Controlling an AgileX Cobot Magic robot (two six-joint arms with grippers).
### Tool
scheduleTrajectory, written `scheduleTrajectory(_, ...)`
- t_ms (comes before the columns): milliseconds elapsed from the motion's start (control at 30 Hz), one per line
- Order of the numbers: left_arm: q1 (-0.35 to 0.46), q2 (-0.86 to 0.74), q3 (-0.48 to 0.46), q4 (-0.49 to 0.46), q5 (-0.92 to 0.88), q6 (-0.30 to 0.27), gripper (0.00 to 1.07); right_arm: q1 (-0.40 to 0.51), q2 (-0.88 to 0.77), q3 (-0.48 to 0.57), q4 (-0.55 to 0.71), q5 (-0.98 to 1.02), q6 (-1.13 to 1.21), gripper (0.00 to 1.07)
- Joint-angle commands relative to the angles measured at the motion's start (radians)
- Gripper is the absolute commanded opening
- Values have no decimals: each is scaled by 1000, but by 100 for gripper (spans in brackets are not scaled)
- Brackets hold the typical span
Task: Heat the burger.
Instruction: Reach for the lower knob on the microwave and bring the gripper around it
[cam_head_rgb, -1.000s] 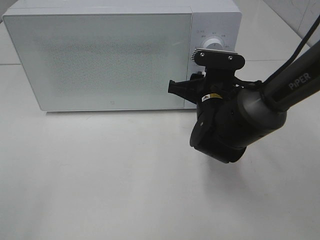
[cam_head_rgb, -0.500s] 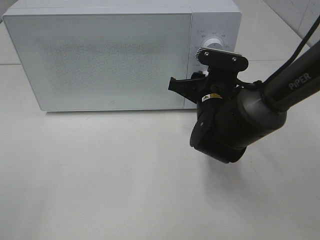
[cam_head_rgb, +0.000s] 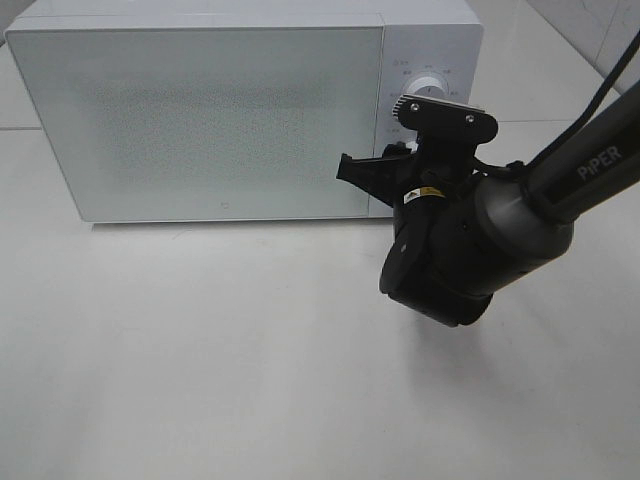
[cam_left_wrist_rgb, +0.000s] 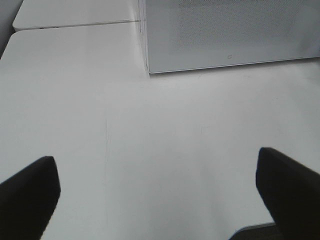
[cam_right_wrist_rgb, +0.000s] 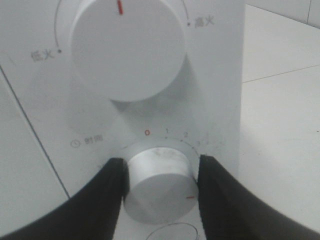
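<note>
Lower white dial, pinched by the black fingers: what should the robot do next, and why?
Probably turn the dial further with the right gripper, then let go. Its jaws clamp the small white round timer dial, whose red mark sits well clockwise of the red 0, and the white microwave's frosted door is shut, so the time can still be turned up.

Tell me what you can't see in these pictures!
- Burger: in no view; the speckled microwave door hides the inside.
- Timer knob: in the exterior high view the right gripper covers it.
- Timer numbers past 3: right wrist view, blurred and behind a finger.
- Left gripper: only fingertips show, cut off by the frame edge.
</note>
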Motion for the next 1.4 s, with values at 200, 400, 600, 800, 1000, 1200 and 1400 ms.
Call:
scheduleTrajectory(200, 6, -16, 2, -6, -3, -5, 100, -6, -13, -6, -8, -151, 66, 15)
scheduleTrajectory(400, 6, -16, 2, -6, -3, -5, 100, -6, -13, -6, -6, -143, 151, 15)
scheduleTrajectory(600, 6, -16, 2, -6, -3, -5, 100, -6, -13, -6, -6, -143, 255, 15)
scheduleTrajectory(800, 6, -16, 2, -6, -3, -5, 100, -6, -13, -6, -7, -138, 375, 12)
scheduleTrajectory(1000, 6, -16, 2, -6, -3, -5, 100, -6, -13, -6, -7, -135, 483, 12)
scheduleTrajectory(1200, 6, -16, 2, -6, -3, -5, 100, -6, -13, -6, -7, -112, 639, 13)
scheduleTrajectory(1400, 6, -16, 2, -6, -3, -5, 100, -6, -13, -6, -7, -95, 731, 13)
